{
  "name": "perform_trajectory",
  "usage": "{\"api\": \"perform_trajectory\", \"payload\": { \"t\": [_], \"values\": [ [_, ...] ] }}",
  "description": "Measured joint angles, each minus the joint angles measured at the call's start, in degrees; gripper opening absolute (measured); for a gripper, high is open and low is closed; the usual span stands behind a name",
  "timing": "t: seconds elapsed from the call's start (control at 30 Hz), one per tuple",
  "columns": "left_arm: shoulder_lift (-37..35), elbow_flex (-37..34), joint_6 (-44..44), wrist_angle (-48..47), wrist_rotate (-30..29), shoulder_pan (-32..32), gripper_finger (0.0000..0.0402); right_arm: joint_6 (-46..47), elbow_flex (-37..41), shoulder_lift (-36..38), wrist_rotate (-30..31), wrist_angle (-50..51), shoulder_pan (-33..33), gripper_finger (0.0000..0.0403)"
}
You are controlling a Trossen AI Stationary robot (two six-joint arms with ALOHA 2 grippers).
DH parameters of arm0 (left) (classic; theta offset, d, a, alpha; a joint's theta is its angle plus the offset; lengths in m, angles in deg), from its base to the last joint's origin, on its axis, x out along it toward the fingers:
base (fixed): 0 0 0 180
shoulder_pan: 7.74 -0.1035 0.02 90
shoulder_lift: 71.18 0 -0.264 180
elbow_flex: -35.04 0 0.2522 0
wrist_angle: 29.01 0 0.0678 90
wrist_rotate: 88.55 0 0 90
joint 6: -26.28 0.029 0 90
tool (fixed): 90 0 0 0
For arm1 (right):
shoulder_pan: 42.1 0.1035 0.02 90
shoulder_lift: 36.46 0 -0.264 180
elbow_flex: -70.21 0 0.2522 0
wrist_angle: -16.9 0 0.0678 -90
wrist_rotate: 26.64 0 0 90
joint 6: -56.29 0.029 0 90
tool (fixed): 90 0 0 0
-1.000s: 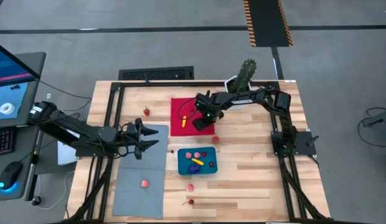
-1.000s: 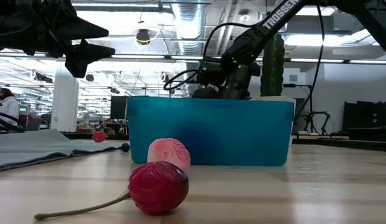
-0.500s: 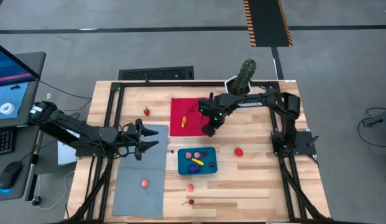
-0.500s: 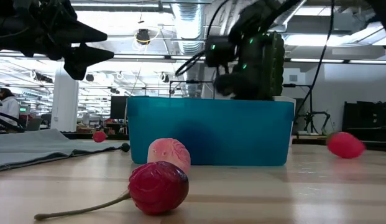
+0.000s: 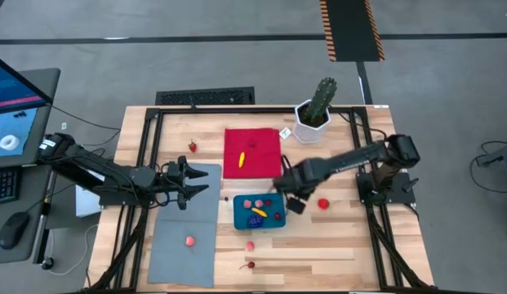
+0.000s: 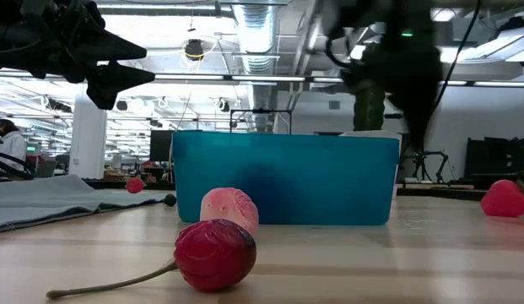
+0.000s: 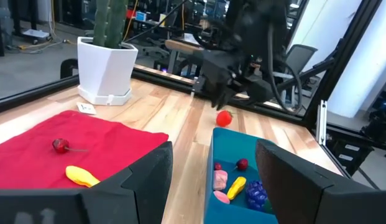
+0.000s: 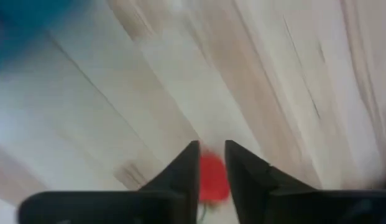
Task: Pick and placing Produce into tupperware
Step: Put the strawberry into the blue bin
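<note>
**Right gripper low beside the tupperware, red piece loose on the worktop**

At centre frame in the high view, the right gripper (image 5: 295, 204) hangs just right of the teal tupperware (image 5: 239, 217), its jaws slightly parted with nothing clamped. A red strawberry (image 5: 323, 203) lies on the bare worktop (image 5: 335, 245) just to its right. The left gripper (image 5: 196, 180) waits at left over the grey mat (image 5: 184, 253), jaws spread wide and empty. A yellow piece (image 5: 242, 158) rests on the red cloth (image 5: 261, 143).
</note>
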Motion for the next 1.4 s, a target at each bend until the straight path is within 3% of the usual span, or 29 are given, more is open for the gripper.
{"api": "perform_trajectory", "payload": {
  "t": [0.17,0.4,0.57,0.8,1.07,1.4],
  "values": [
    [0.00,0.00,0.11,0.26,-0.06,0.00,0.0219,11.04,5.06,1.18,1.64,4.70,6.29,0.0157],
    [0.00,0.00,0.05,1.73,-0.24,0.00,0.0219,18.23,6.50,1.05,1.64,8.25,11.48,0.0250],
    [0.00,0.00,0.01,2.29,-0.26,0.00,0.0219,22.58,6.48,1.05,-0.37,7.76,11.96,0.0251],
    [0.02,0.00,-0.25,2.32,-0.26,0.00,0.0219,35.50,6.46,1.05,-4.46,5.62,12.72,0.0239],
    [0.01,0.00,-0.25,2.32,-0.22,0.00,0.0219,42.06,6.46,1.01,-3.18,5.25,11.34,0.0239],
    [0.02,0.00,-0.32,2.12,1.73,0.00,0.0219,40.80,6.41,-4.16,-6.56,4.87,9.96,0.0238]
  ]
}}
